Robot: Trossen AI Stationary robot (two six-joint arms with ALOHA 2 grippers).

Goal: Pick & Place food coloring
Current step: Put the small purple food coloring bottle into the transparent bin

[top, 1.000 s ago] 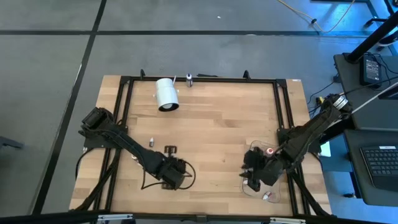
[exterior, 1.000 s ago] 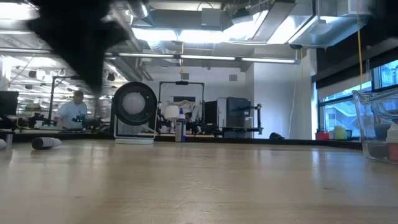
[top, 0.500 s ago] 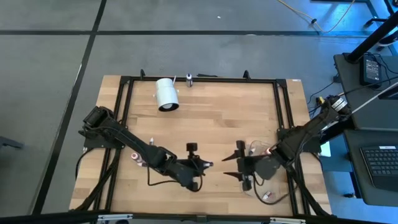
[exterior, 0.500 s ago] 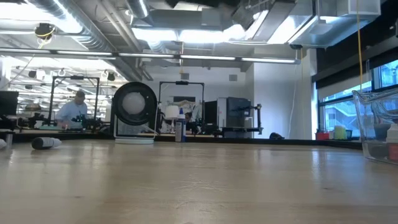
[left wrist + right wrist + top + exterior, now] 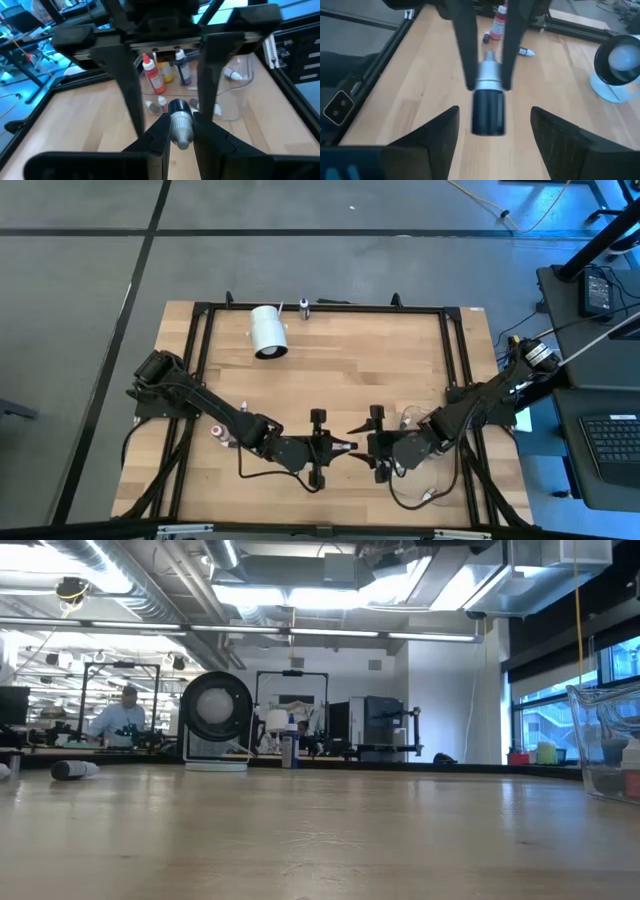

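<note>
Left gripper (image 5: 343, 447) is clamped on a dark food coloring bottle (image 5: 179, 121), mid-table toward six o'clock; I've got the right gripper (image 5: 362, 443) at its three o'clock, fingers spread around the bottle's end.

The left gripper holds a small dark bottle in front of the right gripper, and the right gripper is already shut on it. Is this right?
Not quite. The left gripper holds the small dark bottle, but the right gripper is open, its fingers either side of it without touching. The right wrist view shows this.

Left gripper (image 5: 345, 447) clamped; right gripper (image 5: 358, 448) spread, tips facing.
</note>
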